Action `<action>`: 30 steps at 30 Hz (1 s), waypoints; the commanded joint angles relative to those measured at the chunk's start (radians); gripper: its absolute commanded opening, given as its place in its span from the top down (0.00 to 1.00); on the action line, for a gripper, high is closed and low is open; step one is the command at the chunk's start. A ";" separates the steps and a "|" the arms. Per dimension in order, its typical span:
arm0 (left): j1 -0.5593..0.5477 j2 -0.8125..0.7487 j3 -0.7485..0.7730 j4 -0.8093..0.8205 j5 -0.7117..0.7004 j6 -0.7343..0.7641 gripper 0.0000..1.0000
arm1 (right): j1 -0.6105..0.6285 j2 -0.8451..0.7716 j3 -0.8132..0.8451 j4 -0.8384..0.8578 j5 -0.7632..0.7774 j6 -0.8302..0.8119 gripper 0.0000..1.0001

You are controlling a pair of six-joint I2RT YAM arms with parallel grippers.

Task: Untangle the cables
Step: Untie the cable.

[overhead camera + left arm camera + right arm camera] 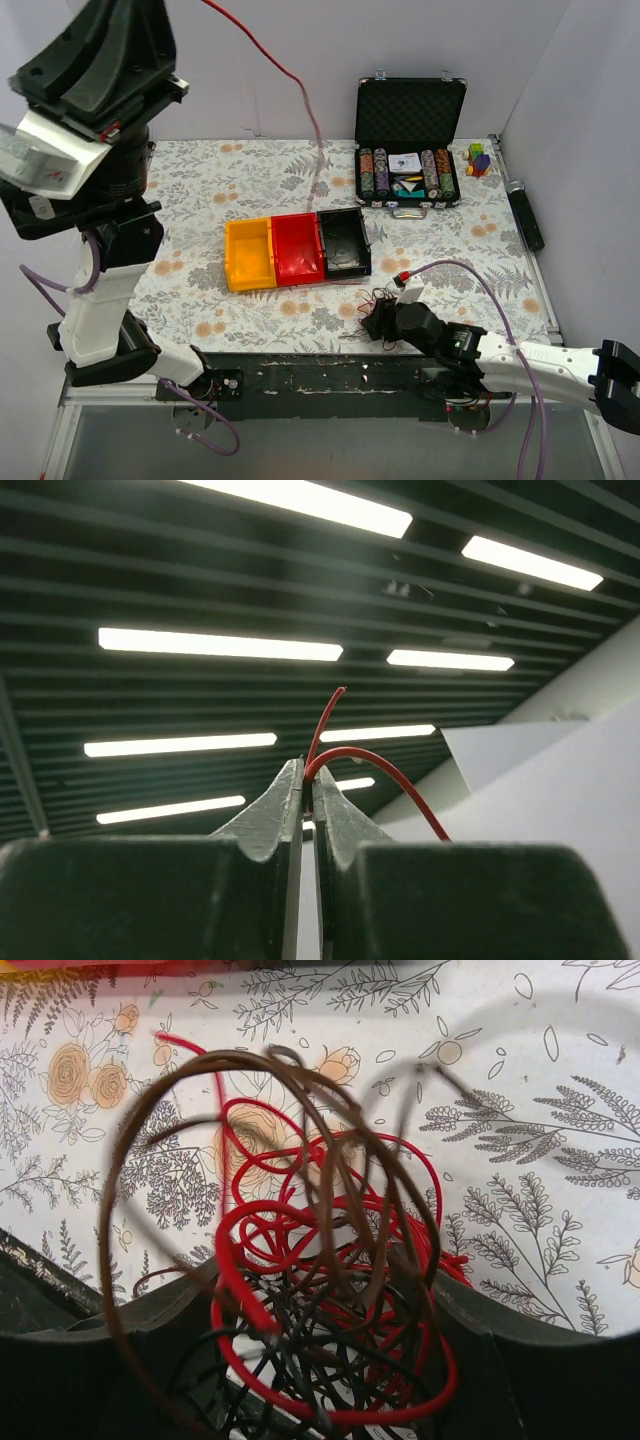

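Where the left arm rears up over the table's left edge, the left gripper point(307, 780) points at a dark slatted ceiling with strip lights, its jaws pinched shut on a red cable point(375, 770). In the top view this strand slants down from the upper edge toward the table's far edge, where it is lost against the cloth. Mid-table sit three bins side by side and touching: a yellow bin point(250, 255), a red bin point(298, 248) and a black bin point(343, 240). Toward the far right corner, an open poker chip case point(410, 140) stands beside a small stack of coloured blocks point(479, 158), and a black cylinder point(527, 215) lies along the right edge. A floral tablecloth point(200, 180) covers the top; the walls are white. The tangle of cables point(320, 1290), looping red, brown and black strands, lies near the near edge, right of centre. The right gripper point(320, 1360) has its jaws spread wide with the tangle between them.
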 commanded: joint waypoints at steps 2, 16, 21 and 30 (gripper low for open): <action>0.001 0.030 0.078 0.116 -0.042 0.178 1.00 | 0.004 -0.006 0.011 -0.095 0.037 0.035 0.32; 0.004 -0.113 -0.239 0.114 -0.128 0.243 1.00 | 0.004 -0.043 0.042 -0.112 0.045 0.009 0.32; 0.002 -0.142 -0.333 0.131 -0.130 0.287 1.00 | 0.004 -0.061 0.055 -0.135 0.052 0.009 0.32; 0.002 -0.178 -0.471 0.188 -0.147 0.306 1.00 | 0.006 -0.097 0.060 -0.169 0.072 0.015 0.32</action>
